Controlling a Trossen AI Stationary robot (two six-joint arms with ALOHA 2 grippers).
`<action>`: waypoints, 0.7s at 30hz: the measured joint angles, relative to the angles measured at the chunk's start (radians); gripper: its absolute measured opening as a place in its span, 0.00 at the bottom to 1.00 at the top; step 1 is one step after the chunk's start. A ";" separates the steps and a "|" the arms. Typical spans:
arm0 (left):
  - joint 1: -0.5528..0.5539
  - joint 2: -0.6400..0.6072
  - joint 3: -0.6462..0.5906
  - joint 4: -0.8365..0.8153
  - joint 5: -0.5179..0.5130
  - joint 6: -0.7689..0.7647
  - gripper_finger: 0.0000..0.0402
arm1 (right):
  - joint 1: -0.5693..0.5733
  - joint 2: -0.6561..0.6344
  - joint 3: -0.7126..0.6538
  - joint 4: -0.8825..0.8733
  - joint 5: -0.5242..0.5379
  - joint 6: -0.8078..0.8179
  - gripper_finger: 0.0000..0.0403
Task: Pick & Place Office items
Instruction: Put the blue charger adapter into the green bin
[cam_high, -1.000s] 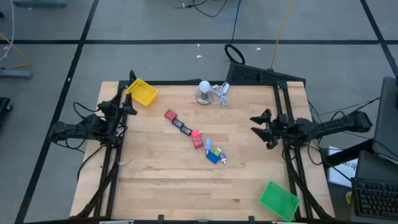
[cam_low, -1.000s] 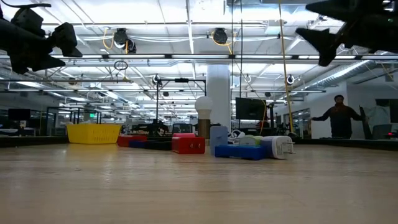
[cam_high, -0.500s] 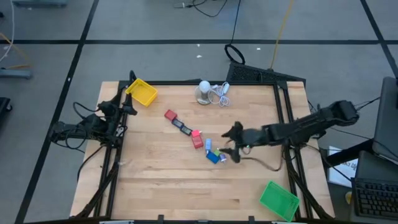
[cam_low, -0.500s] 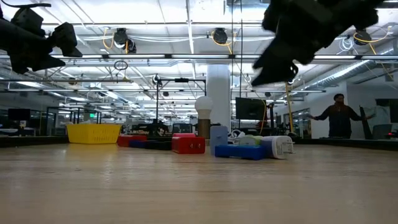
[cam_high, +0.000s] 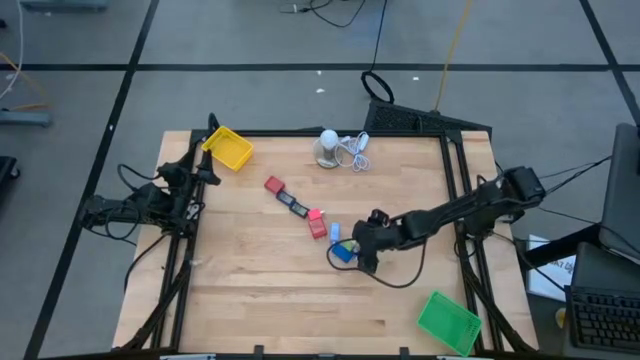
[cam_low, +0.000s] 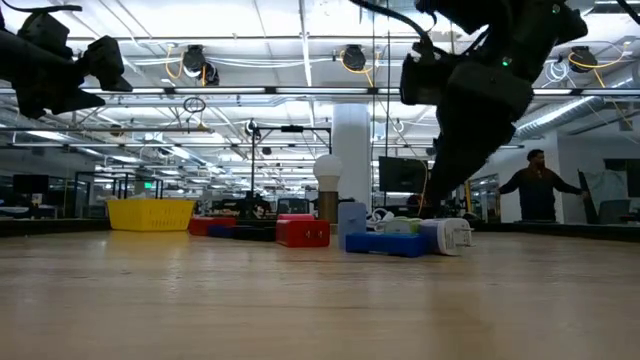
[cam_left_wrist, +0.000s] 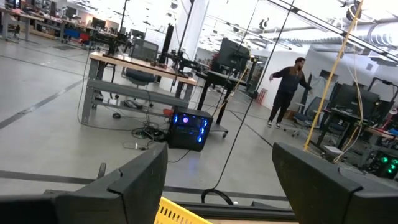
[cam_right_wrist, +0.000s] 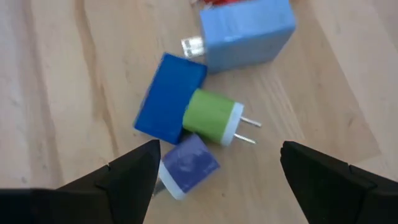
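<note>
A cluster of small office items lies near the middle of the tabletop (cam_high: 260, 290): a dark blue block (cam_right_wrist: 170, 107) touching a green plug (cam_right_wrist: 214, 118) with two prongs, a light blue block (cam_right_wrist: 247, 37) at its twelve o'clock, and a purple-topped piece (cam_right_wrist: 189, 163) at its three o'clock. A red block (cam_high: 318, 229), a pink bit (cam_high: 315, 214), a dark flat rectangle (cam_high: 293, 205) and another red block (cam_high: 273, 185) trail off toward ten o'clock. The right tool (cam_high: 358, 253) hangs just above the blue cluster, fingers (cam_right_wrist: 134, 171) spread apart, holding nothing. The left tool (cam_high: 198, 172) waits at the tabletop's nine o'clock edge, fingers (cam_left_wrist: 134, 177) apart.
</note>
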 joint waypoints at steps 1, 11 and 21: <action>0.000 0.000 0.000 0.000 0.000 0.000 0.73 | 0.000 0.008 0.000 0.005 0.000 0.000 0.79; 0.000 0.000 0.000 0.000 0.000 0.000 0.73 | 0.023 0.108 0.000 0.038 -0.052 0.035 0.79; 0.000 0.000 0.000 0.000 0.000 0.000 0.73 | 0.028 0.133 0.002 0.001 -0.042 0.045 0.79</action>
